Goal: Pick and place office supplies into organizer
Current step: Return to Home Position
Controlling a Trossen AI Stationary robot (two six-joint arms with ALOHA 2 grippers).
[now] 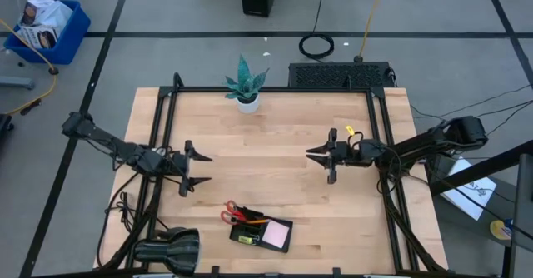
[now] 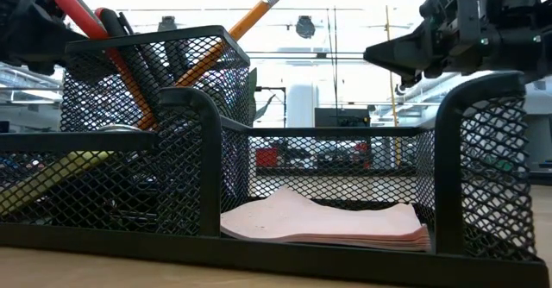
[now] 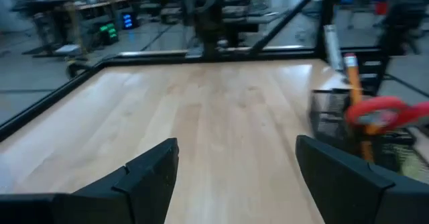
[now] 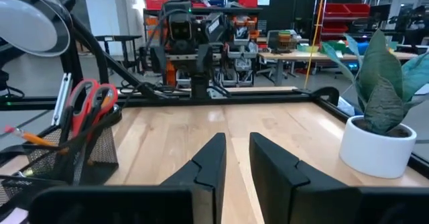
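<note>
Closest to the low camera stands the organizer, its black mesh wall filling the view. From above it sits at the near edge of the worktop, about midway between the two arms and well apart from both. The supplies in view all rest in it.

The left gripper hovers over the left half of the worktop with its jaws wide apart and empty. The right gripper hovers over the right half, its jaws drawn close with only a narrow gap, and it holds nothing. A potted plant stands at the far edge, slightly left of centre.

In the organizer's low compartment lies the pink note pad, its sheets slightly bowed. The tall cup beside it holds the red-handled scissors and an orange pencil, both leaning out above the rim.

Placing looks finished, so only the retreat is left. To do it well, each arm should pull back toward its own side and rise rather than sweep across the middle. That path keeps them off the protruding scissors and pencil, and keeps the right arm away from the plant.
</note>
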